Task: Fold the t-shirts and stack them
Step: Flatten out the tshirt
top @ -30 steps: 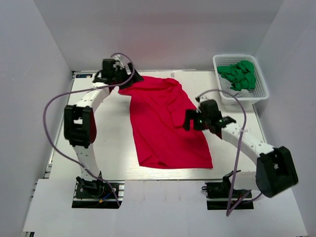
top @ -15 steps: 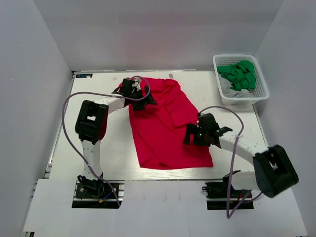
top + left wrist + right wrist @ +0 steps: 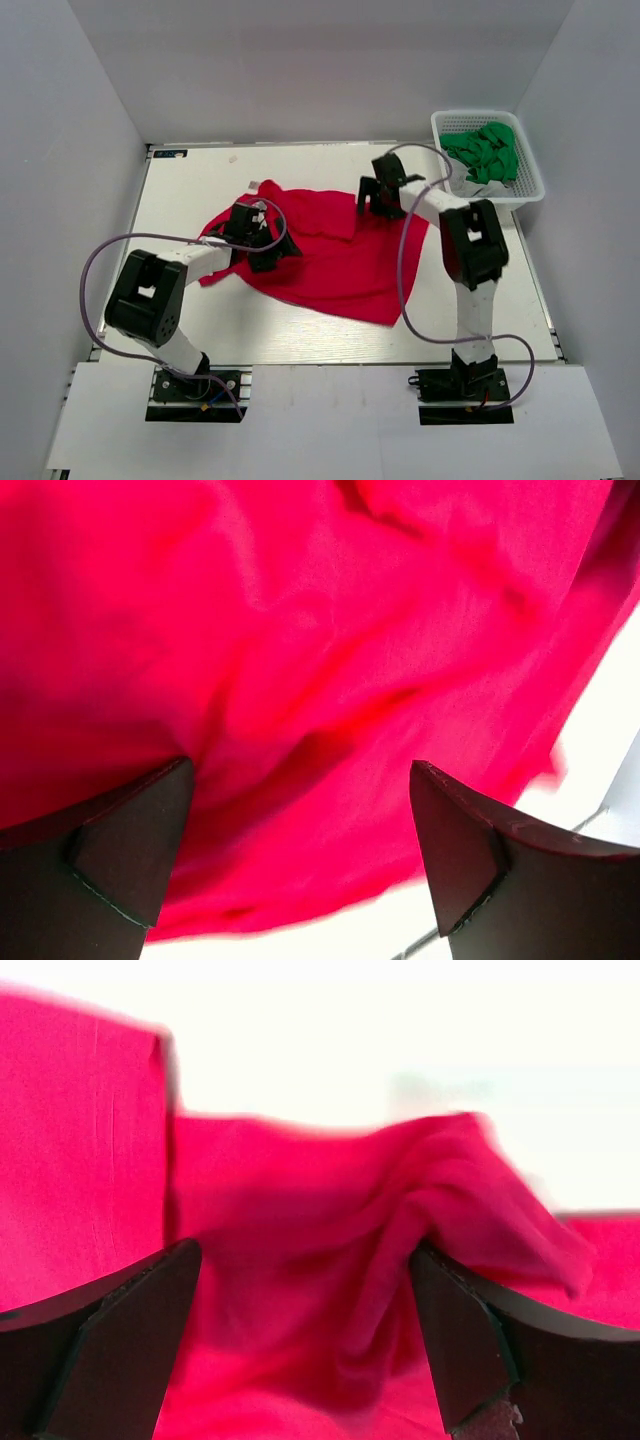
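Observation:
One bright red t-shirt [image 3: 335,255] lies rumpled and spread crosswise over the middle of the white table [image 3: 190,185]. My left gripper [image 3: 266,248] is low over its left part. In the left wrist view this gripper [image 3: 300,820] has its jaws wide apart, with red fabric [image 3: 330,630] filling the view beyond them and the shirt's edge just below. My right gripper [image 3: 368,198] is at the shirt's far edge. In the right wrist view it [image 3: 305,1300] is also wide apart, with a bunched fold of red fabric [image 3: 450,1190] between and beyond the fingers.
A white lattice basket [image 3: 497,201] stands at the back right and holds crumpled green cloth [image 3: 485,150]. Grey walls close in the table on the left, back and right. Cables loop from both arms over the table.
The shirt has swung from lying lengthwise to lying crosswise and is more rumpled. My left gripper came nearer along its left side. My right gripper went from the near right to the far edge.

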You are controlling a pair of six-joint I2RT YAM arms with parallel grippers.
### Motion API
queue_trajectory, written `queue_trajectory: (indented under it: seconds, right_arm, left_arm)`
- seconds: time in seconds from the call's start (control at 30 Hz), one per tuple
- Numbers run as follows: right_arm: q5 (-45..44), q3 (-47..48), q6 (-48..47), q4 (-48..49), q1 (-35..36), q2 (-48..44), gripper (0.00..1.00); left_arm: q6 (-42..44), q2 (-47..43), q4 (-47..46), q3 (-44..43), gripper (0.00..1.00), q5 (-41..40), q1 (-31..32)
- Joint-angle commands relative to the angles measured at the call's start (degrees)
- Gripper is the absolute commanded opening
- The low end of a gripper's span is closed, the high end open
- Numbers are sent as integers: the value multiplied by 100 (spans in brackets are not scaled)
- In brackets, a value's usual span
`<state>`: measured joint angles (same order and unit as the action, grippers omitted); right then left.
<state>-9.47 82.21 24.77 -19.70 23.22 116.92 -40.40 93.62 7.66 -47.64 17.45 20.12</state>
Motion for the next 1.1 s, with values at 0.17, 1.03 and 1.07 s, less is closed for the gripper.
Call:
queue_trajectory:
  seconds: [0.17,1.03,1.07]
  right_arm:
    - [526,1693,-1098,-332,-28,315,90]
    - [543,-3019,168,450,166,-1912,90]
    - [534,-2931,142,450,130,-1841,90]
  left_arm:
    - [304,-1091,1499,-412,99,-680,212]
    - [225,900,2099,-1142,99,-2229,159]
    - [226,1060,2099,-1360,99,-2176,159]
